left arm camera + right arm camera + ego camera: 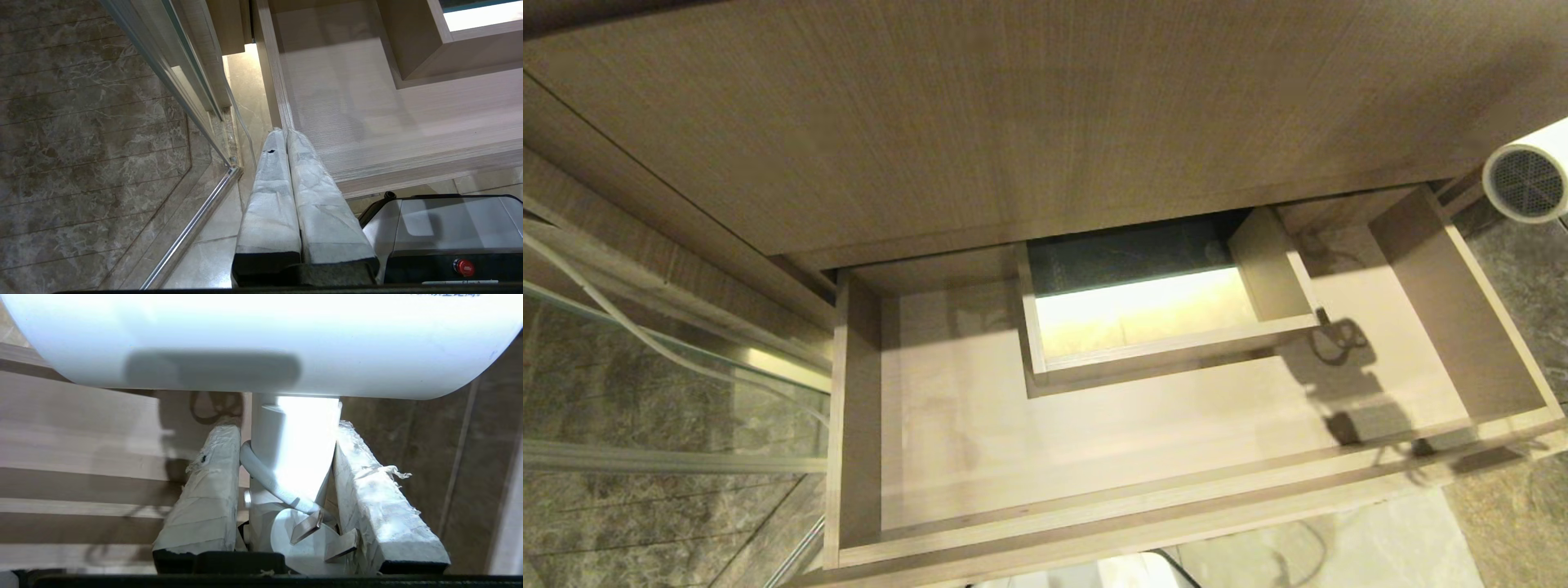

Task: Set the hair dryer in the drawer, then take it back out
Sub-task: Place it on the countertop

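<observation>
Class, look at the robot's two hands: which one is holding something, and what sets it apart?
The right hand: its fingers clamp the hair dryer by the handle. The left hand is shut and empty beside the drawer.

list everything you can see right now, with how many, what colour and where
hair dryer: one, white with grey mesh grille, in the air past the drawer's right end, held by its handle
drawer: one, light-brown wood grain, pulled open, nothing lying in it, boxed cutout at mid-back
cabinet panel: one, brown wood grain, above the drawer
floor: brown marbled tiles, left of the drawer
glass door: one, clear with metal frame, left of the drawer
left gripper: one, white-wrapped fingers together, by the drawer's left front corner
right gripper: one, white-wrapped fingers clamping the dryer's handle
</observation>
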